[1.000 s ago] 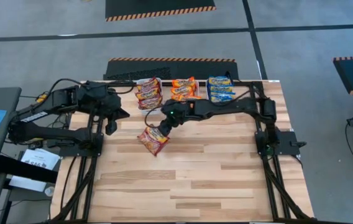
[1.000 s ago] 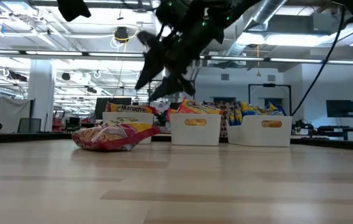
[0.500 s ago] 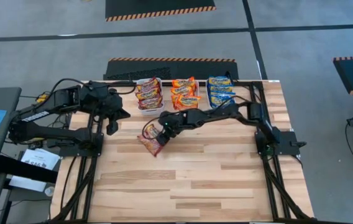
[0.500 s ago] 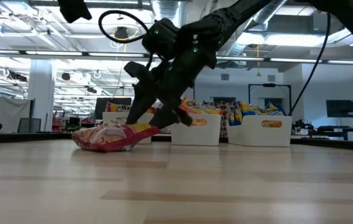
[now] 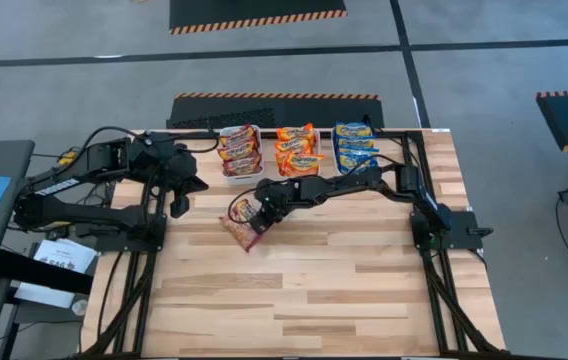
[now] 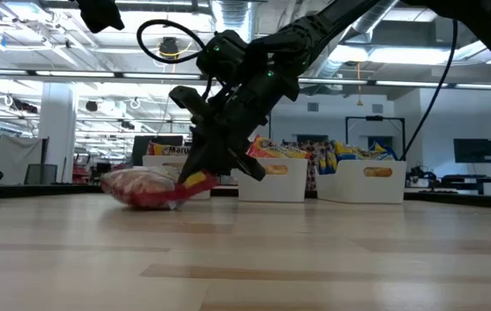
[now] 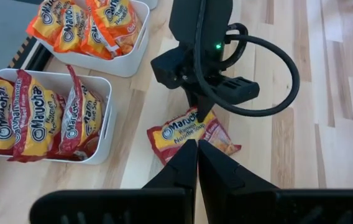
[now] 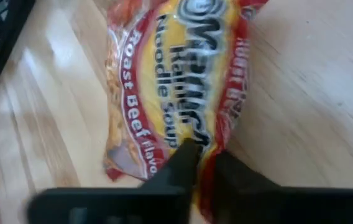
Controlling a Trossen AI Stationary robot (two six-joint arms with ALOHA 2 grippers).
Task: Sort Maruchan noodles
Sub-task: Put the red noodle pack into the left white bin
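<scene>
One maroon Maruchan packet (image 5: 241,226) lies flat on the wooden table, left of centre; it also shows in the low view (image 6: 146,186) and the left wrist view (image 7: 186,138). My right gripper (image 5: 256,212) is down on the packet's end that faces the bins and is closing on it. My left gripper (image 5: 179,205) hangs shut and empty above the table's left side, its fingers together in the left wrist view (image 7: 196,155). Three white bins at the far edge hold maroon (image 5: 239,150), orange (image 5: 299,146) and blue (image 5: 356,143) packets. My right gripper has the packet's crinkled edge (image 8: 209,163) between its two fingers, at the end where the label's text stops. The fingers (image 6: 200,168) slant down from the table's far right side. The rest of the packet lies on the table, the end between the fingers slightly raised.
The three bins stand in a row just beyond the packet, the maroon bin (image 7: 46,118) closest to it. Bare wood stretches across the near half of the table (image 5: 314,290). My right arm (image 5: 364,182) reaches across the table's far middle.
My right gripper has come down and a little toward the table's left edge onto the maroon packet. The packet's end under the fingers is now crumpled and slightly raised; the rest of it has stayed on the table.
</scene>
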